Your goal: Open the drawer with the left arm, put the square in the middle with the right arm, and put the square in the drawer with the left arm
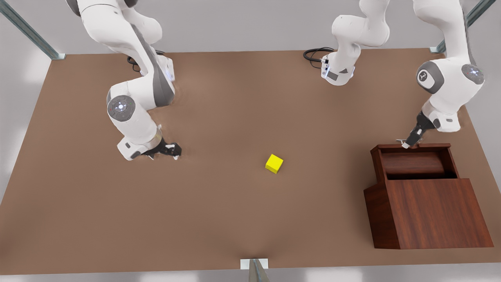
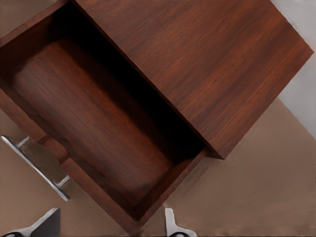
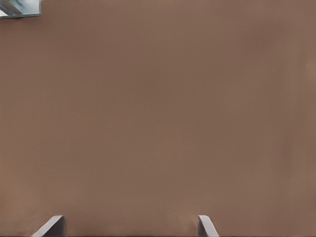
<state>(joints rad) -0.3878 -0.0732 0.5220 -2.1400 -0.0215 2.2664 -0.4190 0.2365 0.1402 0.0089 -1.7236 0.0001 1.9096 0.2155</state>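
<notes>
The drawer (image 1: 414, 163) stands pulled out of the wooden box (image 1: 434, 211), with nothing inside it (image 2: 98, 123). Its silver handle (image 2: 35, 167) sticks out from the front wall. My left gripper (image 1: 407, 144) hovers just over that front wall beside the handle, open (image 2: 108, 229) and holding nothing. The square (image 1: 274, 163), a small yellow cube, lies on the bare tabletop near the middle (image 1: 242, 129). My right gripper (image 1: 172, 152) is low over the table at the front view's left, well away from the cube, open (image 3: 128, 229) and holding nothing.
The slanted wooden box takes up the table's near corner at the front view's right. Black cables (image 1: 315, 55) lie by an arm base at the back. A metal bracket (image 1: 254, 264) sits at the near table edge.
</notes>
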